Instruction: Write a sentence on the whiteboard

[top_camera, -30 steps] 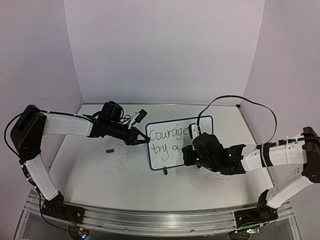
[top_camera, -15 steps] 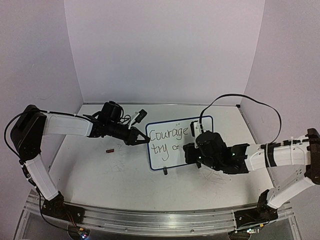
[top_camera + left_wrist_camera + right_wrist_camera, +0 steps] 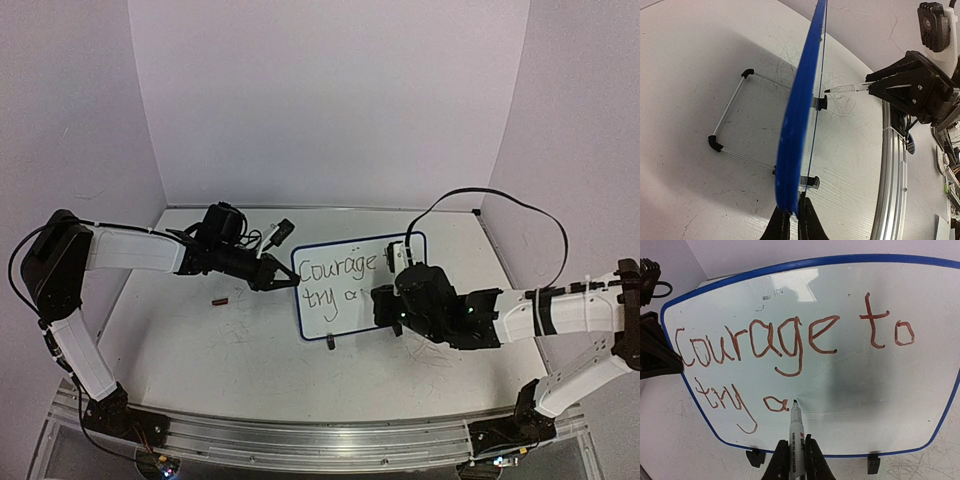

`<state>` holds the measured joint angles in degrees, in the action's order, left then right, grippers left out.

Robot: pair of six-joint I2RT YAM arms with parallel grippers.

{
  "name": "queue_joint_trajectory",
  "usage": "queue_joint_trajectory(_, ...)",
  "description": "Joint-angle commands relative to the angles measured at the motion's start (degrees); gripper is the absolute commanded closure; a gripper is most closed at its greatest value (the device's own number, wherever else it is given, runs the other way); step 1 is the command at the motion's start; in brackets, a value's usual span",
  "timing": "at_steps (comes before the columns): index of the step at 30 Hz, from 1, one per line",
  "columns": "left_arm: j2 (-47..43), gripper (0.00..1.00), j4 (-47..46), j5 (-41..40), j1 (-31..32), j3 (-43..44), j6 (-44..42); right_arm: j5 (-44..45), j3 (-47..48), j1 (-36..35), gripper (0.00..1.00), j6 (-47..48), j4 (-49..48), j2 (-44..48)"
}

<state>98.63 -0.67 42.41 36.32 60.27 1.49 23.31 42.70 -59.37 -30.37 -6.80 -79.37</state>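
A: Position of the board?

B: The small white rectangular whiteboard with a thin blue rounded frame (image 3: 345, 320) stood upright near the middle of the pale scratched tabletop (image 3: 250, 350). It was carried on two small black feet (image 3: 756, 457), with a thin wire stand with black corners (image 3: 730, 117) behind it.

A: Left side?

B: The left gripper (image 3: 794, 220) had its two dark fingers pinched together on the board's left blue edge, so it was clamped on the frame.

A: Right side?

B: The right gripper (image 3: 795, 462) was closed around a slim white-barrelled marker with a dark tip (image 3: 796, 432), in front of the board's right half. The tip was just off the writing face low on the board, just right of the last letter.

A: Text so far?

B: The reddish-brown handwritten sentence (image 3: 790, 340) read "Courage to" on the upper line and "try a" below it. In the overhead view the same letters looked dark.

A: Anything else on the table?

B: One small dark reddish cylinder (image 3: 221, 299) lay on the tabletop left of the board, well apart from it and near the left arm. It was too small to identify.
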Motion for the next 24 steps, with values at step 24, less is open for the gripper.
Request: queue_joint_trajectory(24,-1.2,1.0,3.7,-1.5,0.4,-0.8,-3.1,2.1,2.3,0.6,1.0,1.3,-2.3,-2.0)
